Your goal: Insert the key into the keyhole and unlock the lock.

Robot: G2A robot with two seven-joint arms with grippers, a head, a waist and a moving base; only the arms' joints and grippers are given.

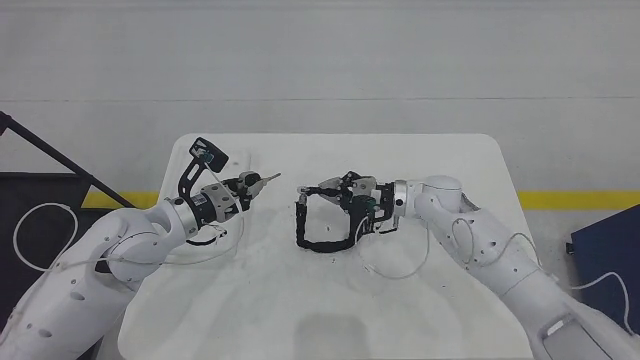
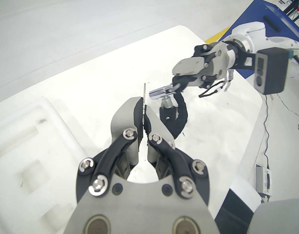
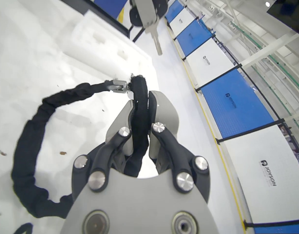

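Silver key (image 3: 155,40) hangs just apart from black-sleeved chain lock (image 3: 30,132).

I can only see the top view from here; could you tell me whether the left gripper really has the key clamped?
Observer: Yes. In the left wrist view the left gripper is shut on the key, seen edge-on, and the blade sticks out in front of it.
Operator: Thank you. And what exactly is the right gripper grasping?
Observer: The right gripper is shut on the black sleeved cable, right beside the chrome lock barrel.
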